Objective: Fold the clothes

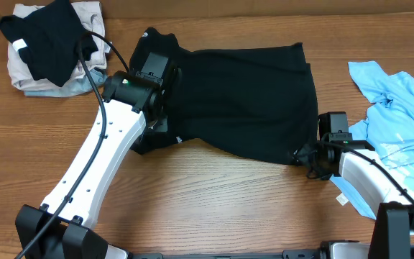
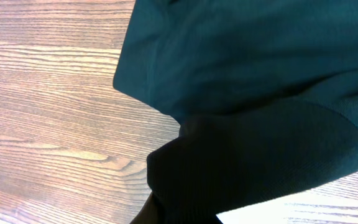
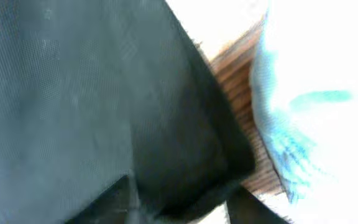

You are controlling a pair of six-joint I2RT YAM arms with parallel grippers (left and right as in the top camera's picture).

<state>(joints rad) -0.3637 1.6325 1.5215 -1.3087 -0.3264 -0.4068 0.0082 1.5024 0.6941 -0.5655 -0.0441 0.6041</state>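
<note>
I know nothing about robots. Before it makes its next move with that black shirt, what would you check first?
1. Do the left fingers grip the black T-shirt? Ok: shut on its left edge.
2. Do the right fingers grip its near right corner? Not yet: cloth lies between them, but they are still closing.
3. Is the shirt flat? Not ok: its left end is rumpled.
4. Is the light blue T-shirt clear of it? Ok: bare table shows between the two.

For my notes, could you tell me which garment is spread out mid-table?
The large black shirt, laid out but rumpled at its left end; the light blue one sits crumpled at right, the pile far left.
</note>
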